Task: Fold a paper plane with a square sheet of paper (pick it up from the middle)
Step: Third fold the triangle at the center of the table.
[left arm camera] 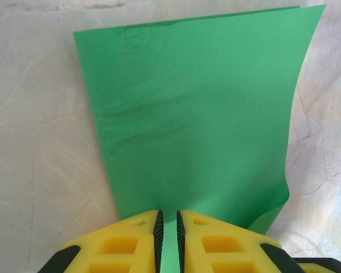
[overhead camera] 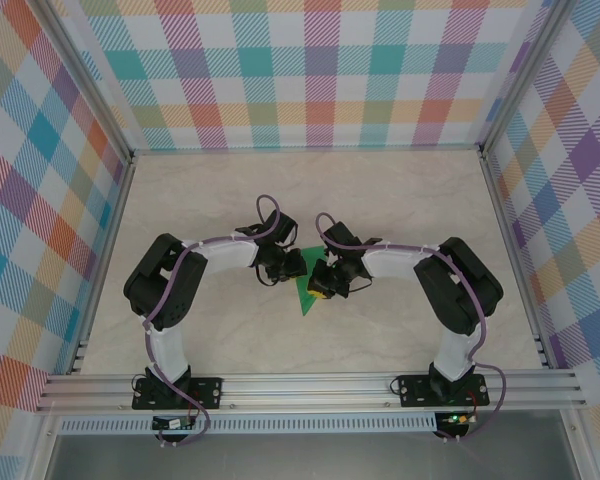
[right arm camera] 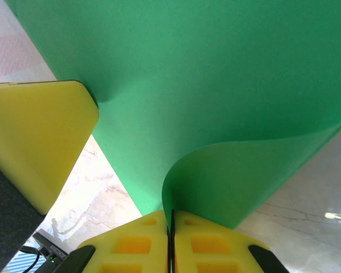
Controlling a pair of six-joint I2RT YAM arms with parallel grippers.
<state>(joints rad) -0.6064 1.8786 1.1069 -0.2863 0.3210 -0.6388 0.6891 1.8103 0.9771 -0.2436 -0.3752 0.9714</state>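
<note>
The square sheet of paper [overhead camera: 305, 298] is bright green and lies on the table between the two arms, mostly hidden by the grippers in the top view. My left gripper [left arm camera: 168, 219] has its jaws almost closed, with a thin slit between them. Its tips press down on the near part of the sheet [left arm camera: 193, 114], which spreads flat ahead. My right gripper [right arm camera: 171, 219] is shut on an edge of the sheet [right arm camera: 216, 74] and holds that flap curled up and over. The left gripper's yellow finger [right arm camera: 40, 136] dents the paper beside it. In the top view the left gripper [overhead camera: 295, 265] and right gripper [overhead camera: 320, 280] nearly touch.
The table [overhead camera: 210, 200] is pale marble-patterned, with checked walls on three sides. An aluminium rail [overhead camera: 310, 385] runs along the near edge by the arm bases. Bare table lies behind and to both sides of the arms.
</note>
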